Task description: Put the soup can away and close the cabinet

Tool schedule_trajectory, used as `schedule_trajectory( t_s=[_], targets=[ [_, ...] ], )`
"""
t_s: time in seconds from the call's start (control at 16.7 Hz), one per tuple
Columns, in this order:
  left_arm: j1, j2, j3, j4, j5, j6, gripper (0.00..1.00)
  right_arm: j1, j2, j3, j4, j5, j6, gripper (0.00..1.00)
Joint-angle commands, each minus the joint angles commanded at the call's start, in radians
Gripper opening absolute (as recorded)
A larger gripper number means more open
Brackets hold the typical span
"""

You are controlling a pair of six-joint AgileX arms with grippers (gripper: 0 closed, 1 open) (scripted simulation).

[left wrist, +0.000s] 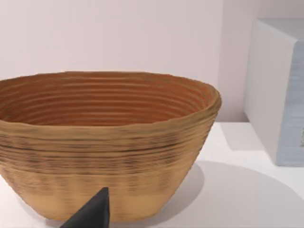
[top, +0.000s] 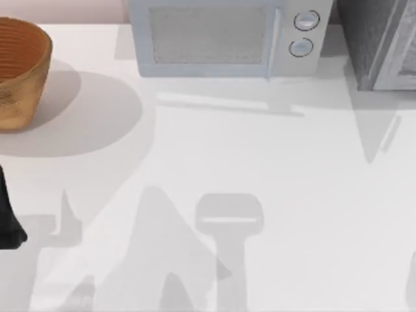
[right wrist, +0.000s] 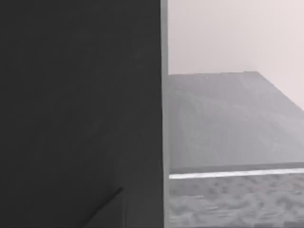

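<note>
The soup can is out of view. The cabinet (top: 372, 45), a dark grey speckled box with a pale framed door panel (top: 402, 62), stands at the table's back right corner. The right wrist view sits close against the cabinet (right wrist: 228, 123): a flat dark panel (right wrist: 80, 104) with a pale edge, and a grey speckled surface beside it. I cannot tell whether the door is open or closed. My left arm (top: 9, 218) is parked at the left edge of the table. One dark fingertip (left wrist: 95, 211) of its gripper shows in front of the basket.
A woven tan basket (top: 16, 71) (left wrist: 109, 142) stands at the back left. A light grey microwave (top: 221, 39) (left wrist: 278, 95) with two round knobs sits at the back middle, between basket and cabinet. Arm shadows fall on the white tabletop (top: 273, 162).
</note>
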State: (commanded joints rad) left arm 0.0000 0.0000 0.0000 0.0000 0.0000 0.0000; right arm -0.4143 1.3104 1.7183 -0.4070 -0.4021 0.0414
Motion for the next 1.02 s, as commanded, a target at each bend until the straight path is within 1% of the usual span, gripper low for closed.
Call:
schedule_trajectory(
  t_s=[0.36, 0.48, 0.6, 0.78, 0.9, 1.02],
  targets=[
    [0.0, 0.0, 0.0, 0.0, 0.0, 0.0, 1.0, 0.471, -0.013, -0.004, -0.018, 0.472, -0.004, 1.0],
    [0.0, 0.0, 0.0, 0.0, 0.0, 0.0, 1.0, 0.606, -0.015, -0.003, -0.024, 0.606, -0.009, 1.0],
    [0.0, 0.0, 0.0, 0.0, 0.0, 0.0, 1.0, 0.719, -0.017, -0.001, -0.029, 0.718, -0.014, 1.0],
    [0.0, 0.0, 0.0, 0.0, 0.0, 0.0, 1.0, 0.831, -0.018, 0.002, -0.034, 0.828, -0.02, 1.0],
    [0.0, 0.0, 0.0, 0.0, 0.0, 0.0, 1.0, 0.857, -0.018, 0.002, -0.035, 0.854, -0.022, 1.0],
    [0.0, 0.0, 0.0, 0.0, 0.0, 0.0, 1.0, 0.857, -0.018, 0.002, -0.035, 0.854, -0.022, 1.0]
  ],
)
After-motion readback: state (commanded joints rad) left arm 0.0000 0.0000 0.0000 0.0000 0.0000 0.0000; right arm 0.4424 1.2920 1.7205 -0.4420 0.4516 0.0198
